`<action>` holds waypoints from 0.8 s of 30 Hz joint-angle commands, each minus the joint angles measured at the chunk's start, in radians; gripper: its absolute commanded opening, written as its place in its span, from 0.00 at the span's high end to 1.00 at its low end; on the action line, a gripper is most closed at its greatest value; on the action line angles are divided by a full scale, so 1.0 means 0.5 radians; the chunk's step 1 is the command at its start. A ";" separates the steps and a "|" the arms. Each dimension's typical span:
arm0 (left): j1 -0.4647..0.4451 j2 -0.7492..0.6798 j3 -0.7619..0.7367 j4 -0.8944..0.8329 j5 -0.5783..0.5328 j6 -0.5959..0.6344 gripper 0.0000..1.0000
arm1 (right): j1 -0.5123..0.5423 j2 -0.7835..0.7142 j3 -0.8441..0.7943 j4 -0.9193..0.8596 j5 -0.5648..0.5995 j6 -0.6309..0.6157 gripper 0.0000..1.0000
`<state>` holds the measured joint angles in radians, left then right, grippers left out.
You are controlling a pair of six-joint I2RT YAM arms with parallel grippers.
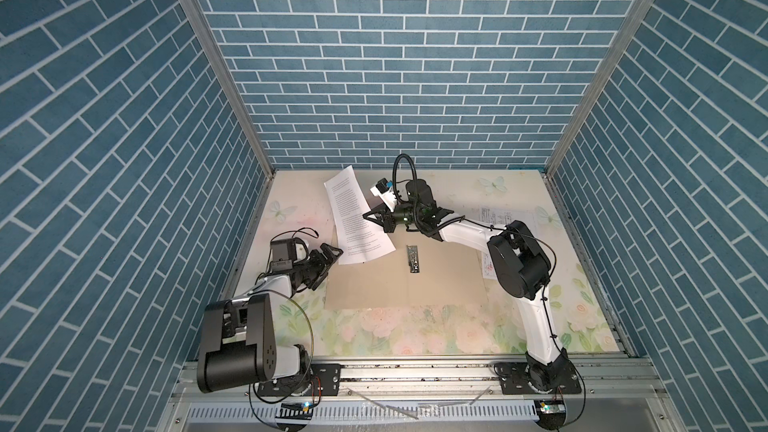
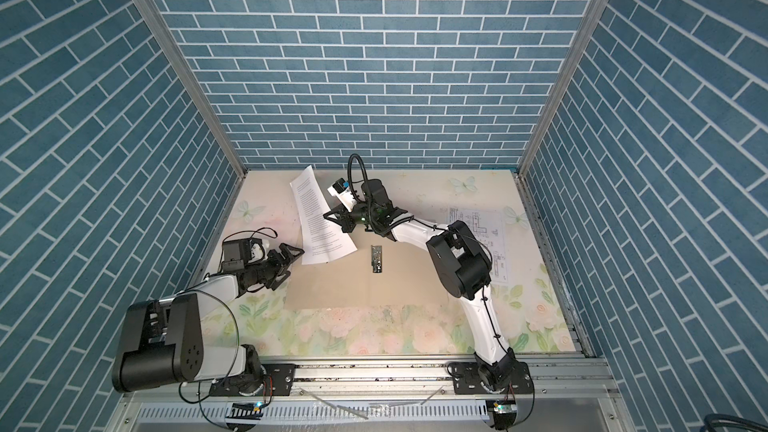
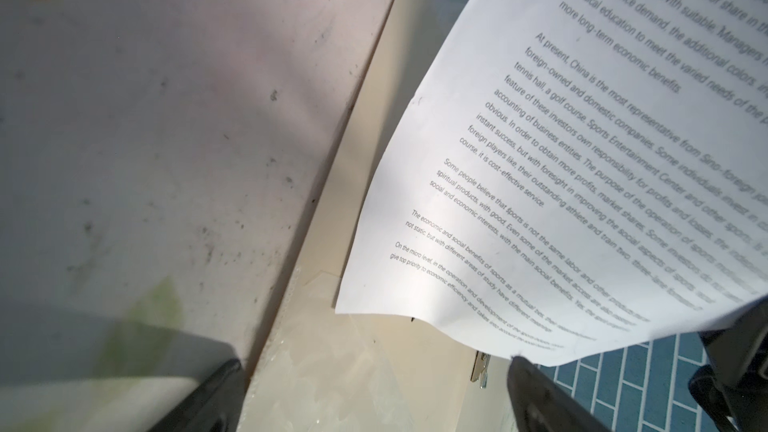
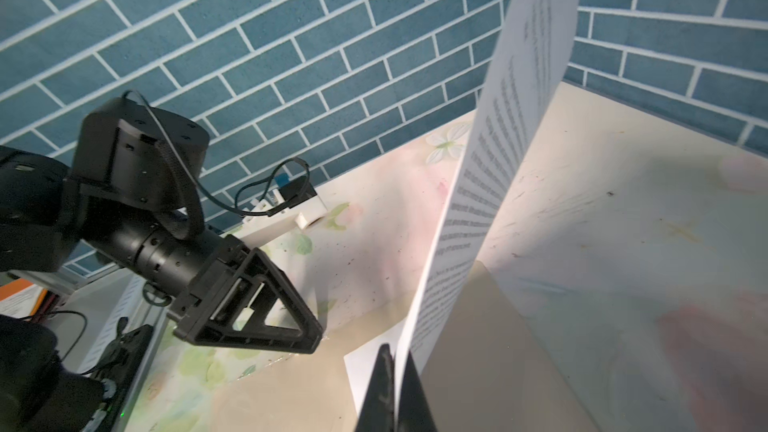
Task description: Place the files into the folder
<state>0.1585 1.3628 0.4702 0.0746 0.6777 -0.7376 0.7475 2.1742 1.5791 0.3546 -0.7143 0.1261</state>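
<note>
The files are two white sheets. The text sheet (image 1: 353,218) (image 2: 316,218) stands curled up, its lower end resting on the left half of the open tan folder (image 1: 440,288) (image 2: 399,284). My right gripper (image 1: 368,216) (image 2: 326,216) (image 4: 397,388) is shut on the sheet's right edge (image 4: 490,160). My left gripper (image 1: 332,263) (image 2: 294,263) (image 3: 374,401) hangs open by the sheet's lower left corner (image 3: 582,180), holding nothing. The drawing sheet (image 1: 496,218) (image 2: 486,226) lies flat at the right, partly under the right arm. A metal clip (image 1: 412,258) (image 3: 480,365) sits at the folder's spine.
The floral table cover (image 1: 395,330) is bounded by blue brick-pattern walls (image 1: 395,76) close on three sides. An aluminium rail (image 1: 415,371) with both arm bases runs along the front edge. The right arm's elbow (image 1: 519,259) overhangs the folder's right edge.
</note>
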 commanded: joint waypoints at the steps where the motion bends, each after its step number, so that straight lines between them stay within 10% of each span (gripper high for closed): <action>1: 0.002 -0.050 -0.020 -0.154 -0.033 0.012 0.00 | 0.011 -0.142 -0.015 -0.104 0.138 -0.215 1.00; 24: 0.000 -0.065 -0.097 -0.039 -0.012 -0.050 0.00 | 0.117 -0.222 0.089 -0.256 -0.007 -0.367 1.00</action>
<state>0.1585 1.3239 0.4427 0.0654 0.6743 -0.7631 0.8009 2.1094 1.5810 0.2386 -0.6834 -0.0082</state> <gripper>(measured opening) 0.996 0.044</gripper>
